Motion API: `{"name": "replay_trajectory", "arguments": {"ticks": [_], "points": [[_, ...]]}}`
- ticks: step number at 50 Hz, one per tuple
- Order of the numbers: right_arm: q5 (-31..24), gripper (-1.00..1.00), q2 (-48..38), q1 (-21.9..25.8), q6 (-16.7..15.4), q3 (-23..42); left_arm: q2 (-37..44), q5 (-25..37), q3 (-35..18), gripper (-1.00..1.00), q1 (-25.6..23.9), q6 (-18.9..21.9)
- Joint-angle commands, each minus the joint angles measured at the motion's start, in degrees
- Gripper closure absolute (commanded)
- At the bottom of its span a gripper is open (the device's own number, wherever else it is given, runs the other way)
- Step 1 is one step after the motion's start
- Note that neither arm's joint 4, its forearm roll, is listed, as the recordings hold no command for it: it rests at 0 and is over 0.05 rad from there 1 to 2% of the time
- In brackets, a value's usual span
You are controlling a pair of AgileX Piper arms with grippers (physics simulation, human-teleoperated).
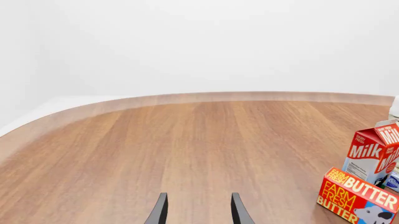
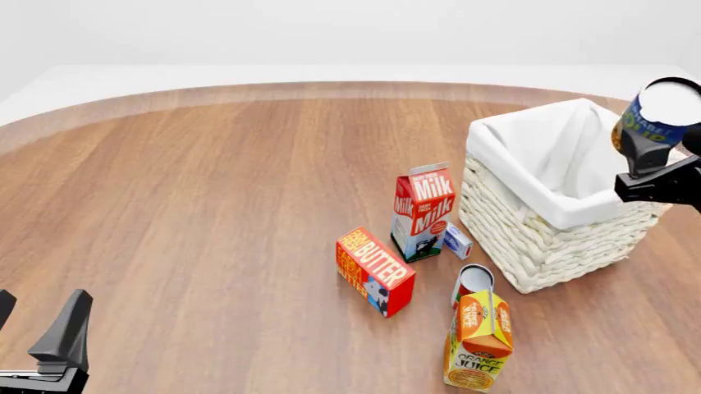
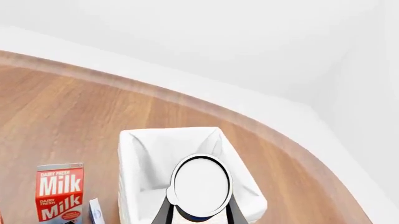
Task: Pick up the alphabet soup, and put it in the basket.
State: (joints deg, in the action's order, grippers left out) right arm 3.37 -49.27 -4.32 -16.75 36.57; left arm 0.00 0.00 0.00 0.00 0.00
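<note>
At the front view's right edge the right gripper [image 2: 648,168], clenched on the soup [image 2: 654,119], should centre over the basket [image 2: 537,238] before letting go; left gripper [image 1: 198,210] idles, spread.

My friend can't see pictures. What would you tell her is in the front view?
The right tool holds the alphabet soup in the air above the far right edge of the white basket. On the wooden table left of the basket stand a milk carton, a butter box, an orange juice carton and a red-and-white can. The left tool waits open at the near left.
</note>
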Motion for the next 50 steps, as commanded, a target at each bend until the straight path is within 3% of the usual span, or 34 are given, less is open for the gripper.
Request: {"name": "replay_trajectory", "arguments": {"ticks": [1, 14, 26, 50], "points": [[-1.5, 1.0, -1.9, -0.4, 0.3, 3.4, 0.0, 0.0, 0.0, -1.0, 0.0, 0.0], [-2.9, 1.0, -4.6, 0.0, -0.6, 6.6, 0.0, 0.0, 0.0, -1.0, 0.0, 0.0], [-5.0, 1.0, -6.8, -1.0, 1.7, 9.0, 0.0, 0.0, 0.0, -1.0, 0.0, 0.0], [-5.9, 1.0, -11.0, -0.5, 2.5, 12.7, 0.0, 0.0, 0.0, -1.0, 0.0, 0.0]]}}
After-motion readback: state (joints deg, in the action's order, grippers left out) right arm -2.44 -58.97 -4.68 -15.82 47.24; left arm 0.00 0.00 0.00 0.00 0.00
